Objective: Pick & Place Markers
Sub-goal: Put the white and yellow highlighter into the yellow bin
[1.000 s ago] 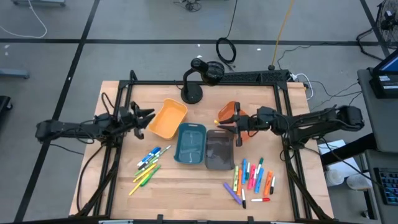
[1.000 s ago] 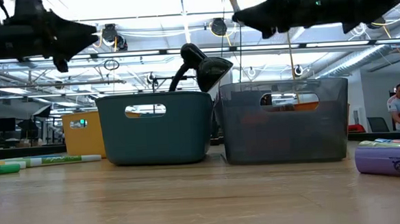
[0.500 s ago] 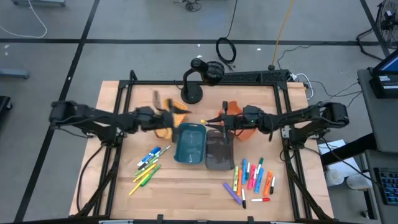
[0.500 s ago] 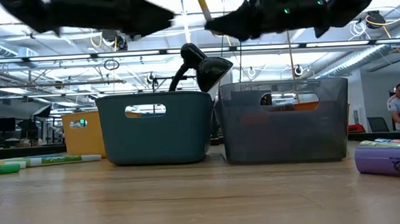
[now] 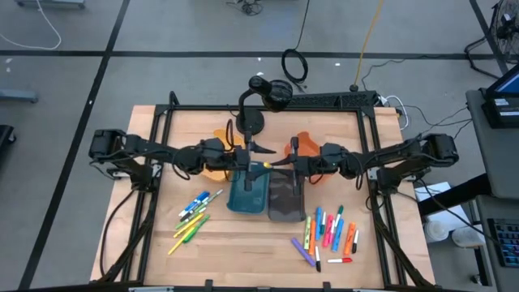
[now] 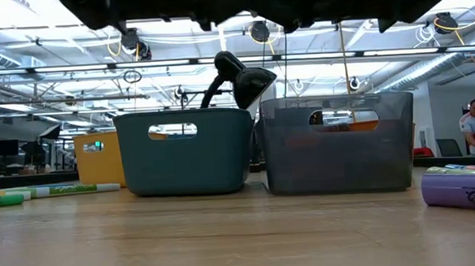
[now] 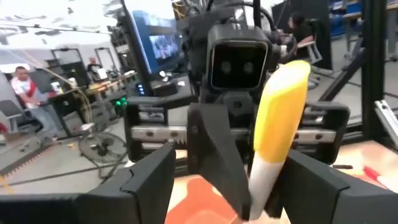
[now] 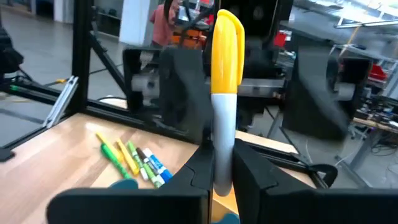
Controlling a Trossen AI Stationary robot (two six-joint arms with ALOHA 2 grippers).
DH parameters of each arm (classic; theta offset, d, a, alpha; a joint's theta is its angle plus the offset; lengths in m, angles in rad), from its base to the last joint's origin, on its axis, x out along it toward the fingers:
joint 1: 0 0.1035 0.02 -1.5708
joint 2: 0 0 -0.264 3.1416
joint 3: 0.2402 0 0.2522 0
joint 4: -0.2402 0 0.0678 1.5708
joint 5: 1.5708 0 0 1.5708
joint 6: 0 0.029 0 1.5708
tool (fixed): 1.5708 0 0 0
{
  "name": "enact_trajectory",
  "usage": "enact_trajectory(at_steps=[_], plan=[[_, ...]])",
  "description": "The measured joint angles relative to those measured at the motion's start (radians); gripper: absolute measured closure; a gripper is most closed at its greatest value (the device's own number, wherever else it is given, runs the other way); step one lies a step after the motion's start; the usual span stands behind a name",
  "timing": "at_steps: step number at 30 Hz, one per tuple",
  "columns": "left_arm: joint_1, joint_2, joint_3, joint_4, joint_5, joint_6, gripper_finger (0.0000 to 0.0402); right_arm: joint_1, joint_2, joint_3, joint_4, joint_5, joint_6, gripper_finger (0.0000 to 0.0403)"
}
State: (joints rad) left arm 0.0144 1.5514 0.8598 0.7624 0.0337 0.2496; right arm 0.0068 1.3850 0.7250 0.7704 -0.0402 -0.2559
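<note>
My right gripper (image 5: 280,162) hangs level above the teal bin (image 5: 247,188) and the grey bin (image 5: 285,199), shut on a marker (image 8: 225,74) with a yellow cap and a white barrel. My left gripper (image 5: 253,160) faces it from the table's left, open. In the left wrist view its two fingers (image 7: 152,180) stand wide on either side of that marker (image 7: 280,106) without touching it. Loose markers lie in two groups on the table, one near the front left (image 5: 193,217) and one near the front right (image 5: 328,235). My right gripper pinches the marker's white barrel (image 8: 222,134) between its two fingers, below the yellow cap. The fingers come level from the table's right and lie across the marker. The marker stands about upright, cap end up, lifted clear above the bins.
A yellow bin (image 5: 217,158) shows partly under the left arm, and an orange bin (image 5: 312,150) under the right arm. A black lamp-like stand (image 5: 253,118) is at the far middle. In the low view a purple marker (image 6: 460,190) lies at the right and green ones (image 6: 45,192) at the left.
My left gripper has swept from over the yellow bin toward the table's right, rising a little, and now stands over the teal bin facing the right gripper. My right gripper has moved slightly toward the table's left with the yellow-capped marker still in its hold.
</note>
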Motion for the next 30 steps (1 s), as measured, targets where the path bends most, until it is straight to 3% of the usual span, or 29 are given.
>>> enact_trajectory(at_steps=[3,11,30], plan=[[-0.012,0.002,0.001,0.004,0.035,0.007,0.0146,0.025,0.001,0.0,-0.001,0.089,-0.019,0.0378],[-0.057,-0.015,0.001,0.046,0.06,0.058,0.0147,0.069,0.0,0.0,0.017,0.175,-0.026,0.0378],[-0.074,-0.027,0.001,0.058,0.036,0.054,0.0151,0.1,0.0,0.0,0.034,0.176,-0.022,0.0378]])
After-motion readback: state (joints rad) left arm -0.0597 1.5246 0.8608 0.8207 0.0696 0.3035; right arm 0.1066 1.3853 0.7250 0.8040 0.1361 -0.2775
